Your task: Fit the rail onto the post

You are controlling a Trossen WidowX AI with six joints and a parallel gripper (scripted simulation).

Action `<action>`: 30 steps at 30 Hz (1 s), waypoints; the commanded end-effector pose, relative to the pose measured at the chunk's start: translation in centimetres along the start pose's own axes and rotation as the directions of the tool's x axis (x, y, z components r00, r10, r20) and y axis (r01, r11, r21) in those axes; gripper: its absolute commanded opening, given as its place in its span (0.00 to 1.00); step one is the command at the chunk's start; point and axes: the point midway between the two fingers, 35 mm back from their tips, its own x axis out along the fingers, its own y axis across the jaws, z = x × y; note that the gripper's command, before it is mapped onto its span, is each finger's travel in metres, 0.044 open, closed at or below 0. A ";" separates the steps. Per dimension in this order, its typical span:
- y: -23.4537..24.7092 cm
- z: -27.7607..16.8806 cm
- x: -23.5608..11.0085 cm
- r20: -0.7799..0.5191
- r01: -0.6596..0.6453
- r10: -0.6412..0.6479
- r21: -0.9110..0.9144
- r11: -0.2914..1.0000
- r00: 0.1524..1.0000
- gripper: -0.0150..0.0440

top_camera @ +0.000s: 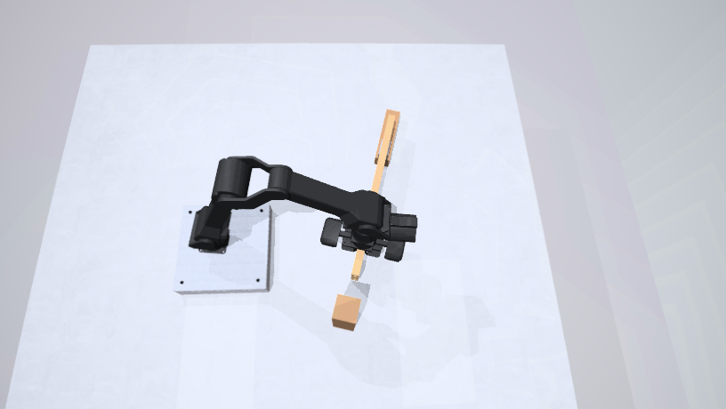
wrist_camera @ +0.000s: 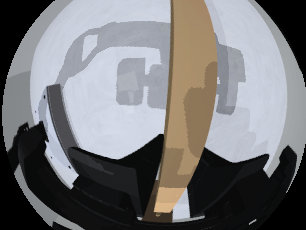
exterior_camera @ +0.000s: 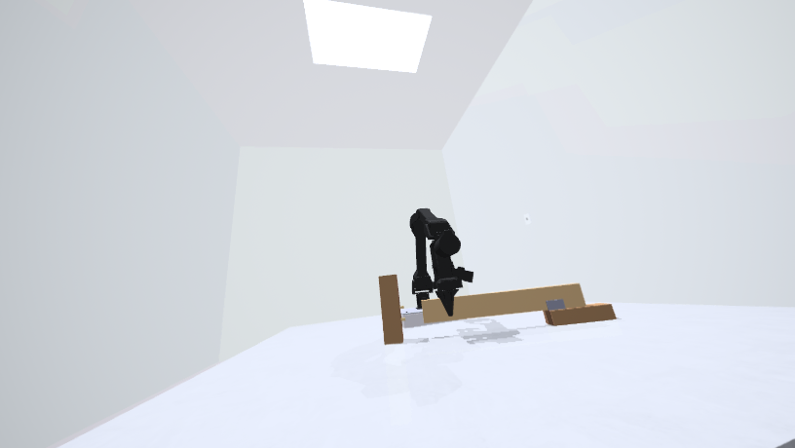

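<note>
You will find nothing to read in any of the three views. No lettering, number, label or brand mark shows on the wooden pieces, the black arm, its pale base plate or the walls.

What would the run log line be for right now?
hand: shut on rail | near end: lifted, short of post | far end: in bracket | pegs: not inserted
</note>
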 end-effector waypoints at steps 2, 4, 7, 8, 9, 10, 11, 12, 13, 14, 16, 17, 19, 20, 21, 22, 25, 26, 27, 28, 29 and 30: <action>0.0 -0.1 0.0 0.002 0.001 -0.001 0.000 1.000 1.000 0.25; 0.0 -0.2 0.0 0.002 0.001 -0.001 0.000 1.000 1.000 0.25; 0.0 -0.2 -0.1 0.002 0.001 -0.001 0.000 1.000 1.000 0.25; 0.0 -0.2 -0.1 0.002 0.001 -0.001 0.000 1.000 1.000 0.25; 0.0 -0.2 -0.1 0.002 0.001 -0.001 0.000 1.000 1.000 0.25; 0.0 -0.1 -0.1 0.002 0.001 -0.001 0.000 1.000 1.000 0.25; 0.0 -0.1 -0.1 0.002 0.001 -0.001 0.000 1.000 1.000 0.25; 0.0 -0.1 -0.1 0.002 0.001 -0.001 0.000 1.000 1.000 0.25; 0.0 -0.1 -0.1 0.002 0.001 -0.001 0.000 1.000 1.000 0.25; 0.0 0.0 -0.1 0.002 0.001 -0.001 0.000 1.000 1.000 0.25; 0.0 0.0 -0.2 0.002 0.001 -0.001 0.000 1.000 1.000 0.25; 0.0 0.0 -0.2 0.002 0.001 -0.001 0.000 1.000 1.000 0.25; 0.0 0.1 -0.2 0.002 0.001 -0.001 0.000 1.000 1.000 0.25; 0.0 0.1 -0.3 0.002 0.001 -0.001 0.000 1.000 1.000 0.25; 0.0 0.1 -0.3 0.002 0.001 -0.001 0.000 1.000 1.000 0.25; 0.0 0.2 -0.3 0.002 0.001 -0.001 0.000 1.000 1.000 0.25; 0.0 0.2 -0.4 0.002 0.001 -0.001 0.000 1.000 1.000 0.25; 0.0 0.2 -0.4 0.002 0.001 -0.001 0.000 1.000 1.000 0.25; 0.0 0.2 -0.4 0.002 0.001 -0.001 0.000 1.000 1.000 0.25; 0.0 0.3 -0.4 0.002 0.001 -0.001 0.000 1.000 1.000 0.25; 0.0 0.3 -0.4 0.002 0.001 -0.001 0.000 1.000 1.000 0.25; 0.0 0.3 -0.4 0.002 0.001 -0.001 0.000 1.000 1.000 0.25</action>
